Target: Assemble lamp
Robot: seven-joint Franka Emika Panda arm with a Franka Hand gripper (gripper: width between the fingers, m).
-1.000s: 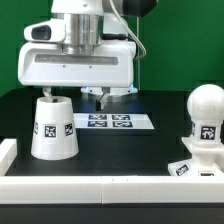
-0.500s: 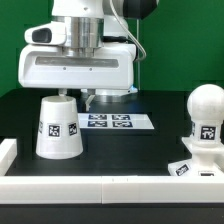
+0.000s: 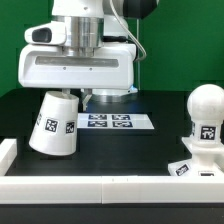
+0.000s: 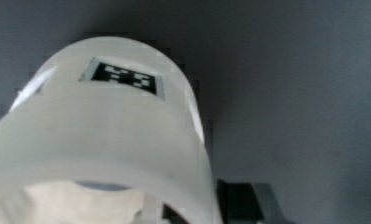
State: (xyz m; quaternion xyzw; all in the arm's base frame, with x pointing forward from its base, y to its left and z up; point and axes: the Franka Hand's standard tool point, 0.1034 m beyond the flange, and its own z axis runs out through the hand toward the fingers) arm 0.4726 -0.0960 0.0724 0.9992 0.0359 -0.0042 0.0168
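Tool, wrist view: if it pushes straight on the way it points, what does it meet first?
Likely the shade itself: it fills the wrist view right ahead. In the exterior view it stands tilted below the arm. Beyond it, dark table; depth is unclear.

1. The shade [image 4: 120,140] fills most of the wrist view, its white tapered wall seen close up
2. One black-and-white square tag [image 4: 125,76] sits on that wall
3. Dark table surface [image 4: 297,60] surrounds the shade

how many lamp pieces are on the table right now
3. The shade is tilted at the exterior view's left, the bulb stands upright at its right, and the base stands under the bulb, partly cut off.
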